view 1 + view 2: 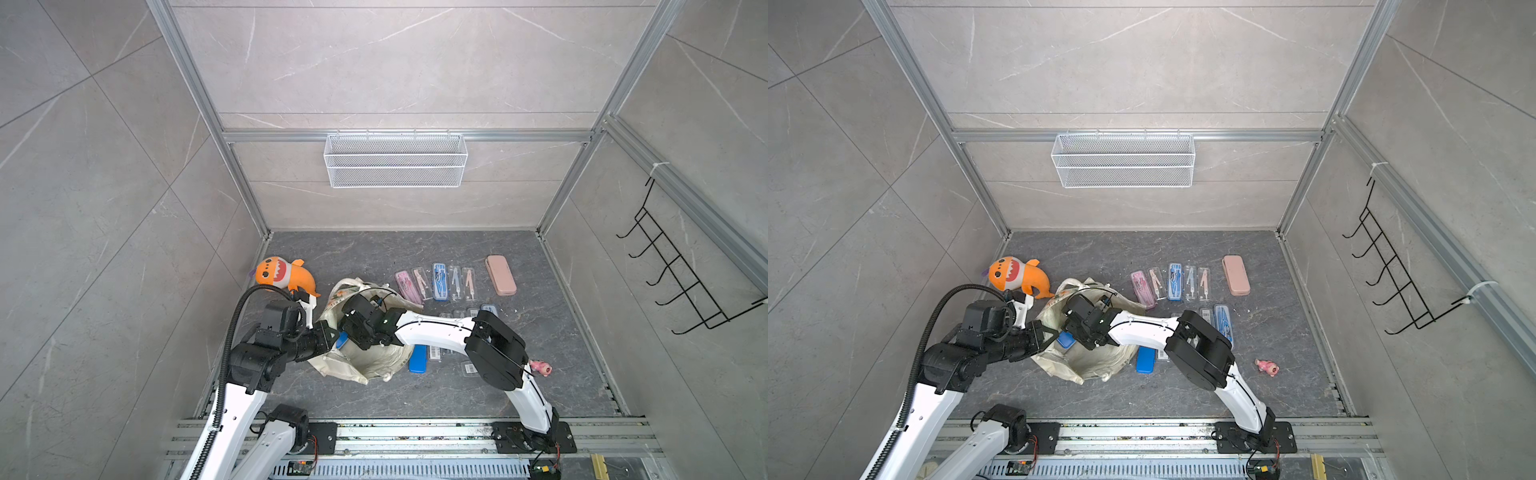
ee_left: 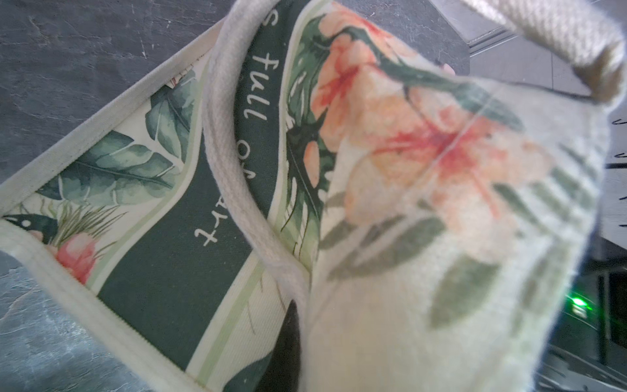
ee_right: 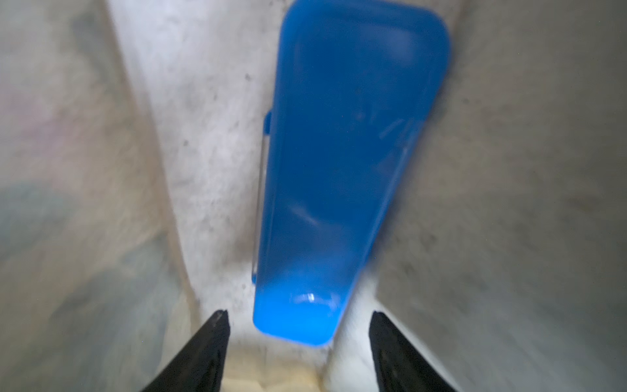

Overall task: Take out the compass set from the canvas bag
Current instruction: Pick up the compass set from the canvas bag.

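Observation:
The cream canvas bag stands mouth-up at the table's front left; its green floral panel with white lettering fills the left wrist view. My left gripper is shut on the bag's rim cloth, with one black finger showing beside the fabric. My right gripper reaches down into the bag's mouth. In the right wrist view it stands open, and the near end of a blue compass set case lies just ahead of the fingertips, untouched, against the bag's inner cloth. In both top views a corner of that case peeks out.
Several compass sets lie in rows right of the bag, with a pink case beyond them and a blue case against the bag. An orange plush toy sits behind my left arm. A small pink toy lies at the right.

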Action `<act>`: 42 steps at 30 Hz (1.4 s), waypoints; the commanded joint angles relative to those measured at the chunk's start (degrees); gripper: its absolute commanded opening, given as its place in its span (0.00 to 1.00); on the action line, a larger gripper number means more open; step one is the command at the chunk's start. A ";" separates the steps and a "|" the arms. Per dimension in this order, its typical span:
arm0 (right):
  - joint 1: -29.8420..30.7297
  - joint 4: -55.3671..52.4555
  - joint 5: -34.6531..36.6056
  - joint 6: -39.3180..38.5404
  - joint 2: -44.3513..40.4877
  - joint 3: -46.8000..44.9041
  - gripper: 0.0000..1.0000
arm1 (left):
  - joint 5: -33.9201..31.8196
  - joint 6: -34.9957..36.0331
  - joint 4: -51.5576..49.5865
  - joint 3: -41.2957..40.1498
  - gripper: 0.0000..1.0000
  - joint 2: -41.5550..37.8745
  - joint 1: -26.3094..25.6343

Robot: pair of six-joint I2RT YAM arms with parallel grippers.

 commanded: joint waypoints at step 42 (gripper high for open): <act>-1.34 21.27 -8.22 -14.41 -7.33 -5.73 0.39 | -9.14 -4.83 3.63 -3.06 0.00 -4.22 -0.62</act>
